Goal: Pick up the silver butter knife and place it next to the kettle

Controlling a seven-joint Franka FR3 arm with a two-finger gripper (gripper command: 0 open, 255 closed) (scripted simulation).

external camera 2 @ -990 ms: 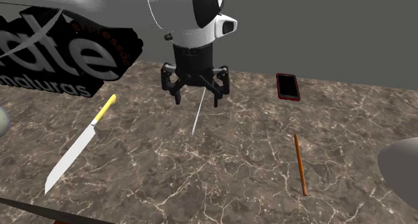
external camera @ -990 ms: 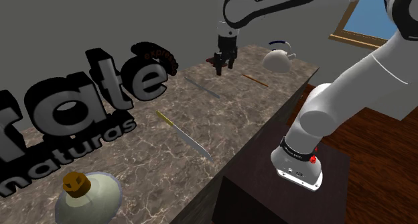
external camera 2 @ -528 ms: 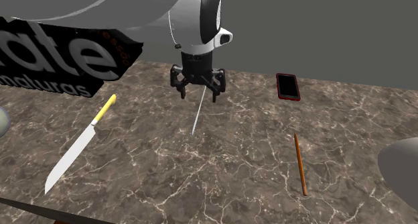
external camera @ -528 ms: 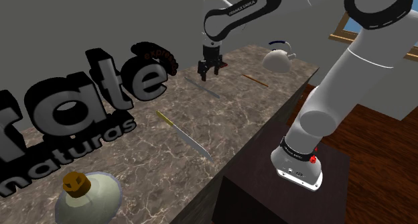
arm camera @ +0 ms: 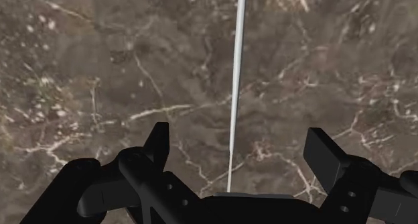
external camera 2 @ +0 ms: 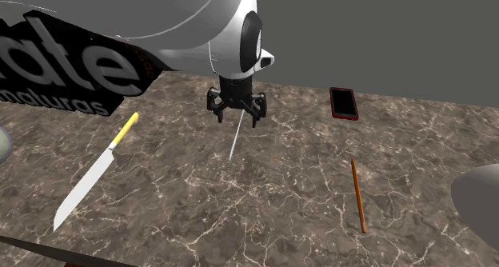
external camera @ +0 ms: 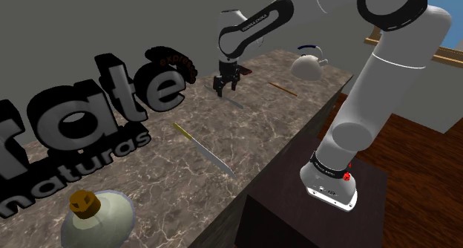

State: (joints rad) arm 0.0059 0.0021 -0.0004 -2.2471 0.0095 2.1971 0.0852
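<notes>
The brown marble counter (external camera: 159, 181) stretches under our gripper (external camera: 225, 87) in every direction. Our white arm (external camera: 386, 68) rises from the dark stand (external camera: 297, 218) and reaches across the counter to a point near the wall. To the left of the gripper, large dark lettering (external camera: 96, 105) stands along that wall.

Well apart from the gripper, toward the shoulder view's right, the white kettle (external camera: 306, 65) sits near the counter's end. Far off on the gripper's other side, toward the shoulder view's lower left, a pale domed thing with a brown knob (external camera: 96, 218) stands by the counter's edge. A long knife with a yellow handle (external camera 2: 92, 174) lies between that dome and the gripper, apart from both.

The silver butter knife (arm camera: 236, 82) lies flat on the marble directly below the gripper. One end sits between the fingers (arm camera: 159, 141) and the thin blade runs straight out ahead of them. We see the jaws spread wide, one finger on each side of the knife, neither touching it and nothing held.

A brown pencil (external camera: 283, 89) lies between the gripper and the kettle. A red-edged black phone (external camera 2: 344, 103) lies near the gripper, toward the second exterior view's right.
</notes>
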